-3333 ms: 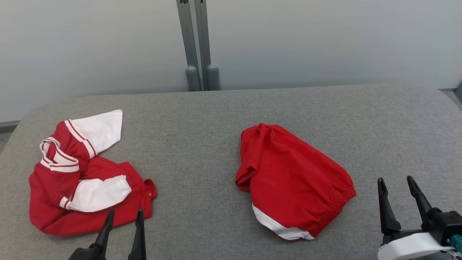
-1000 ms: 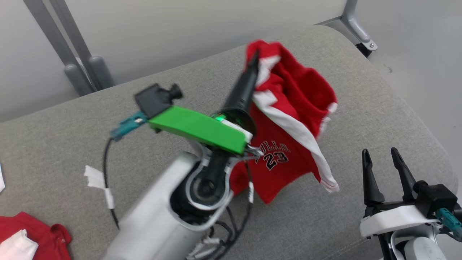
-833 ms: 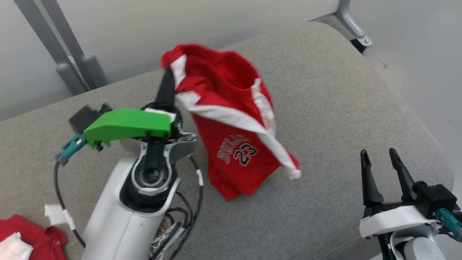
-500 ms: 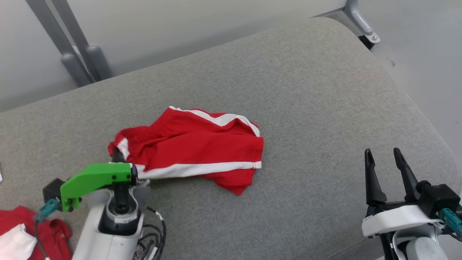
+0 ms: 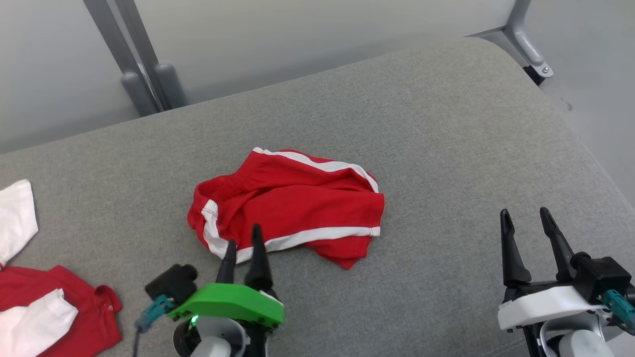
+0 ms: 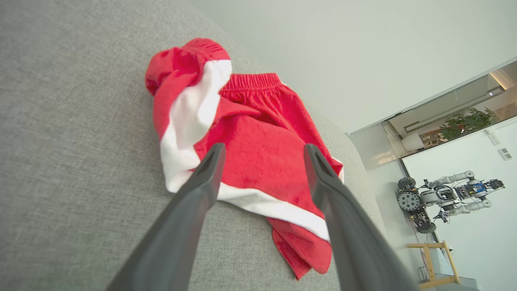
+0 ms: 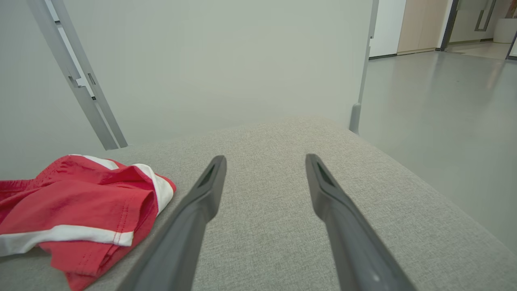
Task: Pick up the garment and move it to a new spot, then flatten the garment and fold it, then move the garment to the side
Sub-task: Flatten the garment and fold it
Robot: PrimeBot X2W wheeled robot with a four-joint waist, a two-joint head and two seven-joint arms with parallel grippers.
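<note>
Grey bench (image 5: 446,124) is carrying crumpled red shorts (image 5: 297,203); left hand (image 5: 243,239) is hovering spread at their near edge, right hand (image 5: 525,213) is hanging spread well to their right.

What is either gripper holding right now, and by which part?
Nothing. The left gripper is open, its jaws spread at the white-striped edge of the red shorts, not clamping them. The right gripper is open over the grey cushion.

The left gripper (image 5: 243,237), two long dark fingers rising from a bright green wrist cover (image 5: 228,303), points forward with its fingers spread apart. The right gripper (image 5: 524,214), above a white wrist cover (image 5: 545,303), stands well to its right, fingers likewise parted.
</note>
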